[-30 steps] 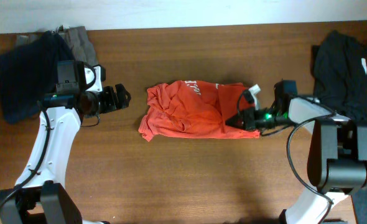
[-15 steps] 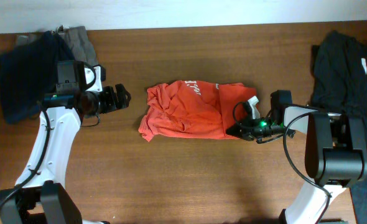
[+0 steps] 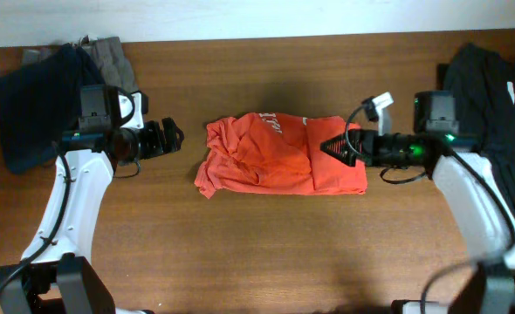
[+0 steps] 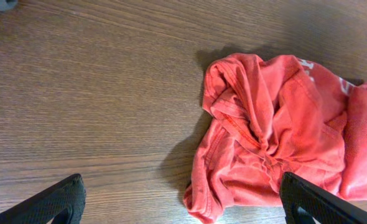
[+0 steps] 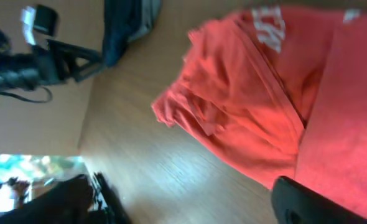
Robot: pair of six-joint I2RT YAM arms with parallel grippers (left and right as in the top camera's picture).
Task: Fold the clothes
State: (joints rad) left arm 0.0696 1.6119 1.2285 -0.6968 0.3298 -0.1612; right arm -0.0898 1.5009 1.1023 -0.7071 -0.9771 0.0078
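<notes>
**Overhead view.** The T-shirt is lying crumpled at the middle of the worktop, with its white lettering facing up. The left gripper is hovering near the T-shirt's left side, clear of the fabric, with its jaws standing apart. The right gripper is sitting over the T-shirt's right end with its jaws spread. It is not touching the fabric. A navy garment and a grey garment are lying at the far left corner. A black garment is lying along the right edge.

**Left wrist view.** Two dark fingers are showing at the lower corners, wide apart and gripping nothing. The T-shirt is occupying the right half, bunched into folds on bare wood.

**Right wrist view.** The fingers are standing wide apart and clamping nothing. The T-shirt is filling the upper right. The left arm and the navy garment are showing at the upper left.
</notes>
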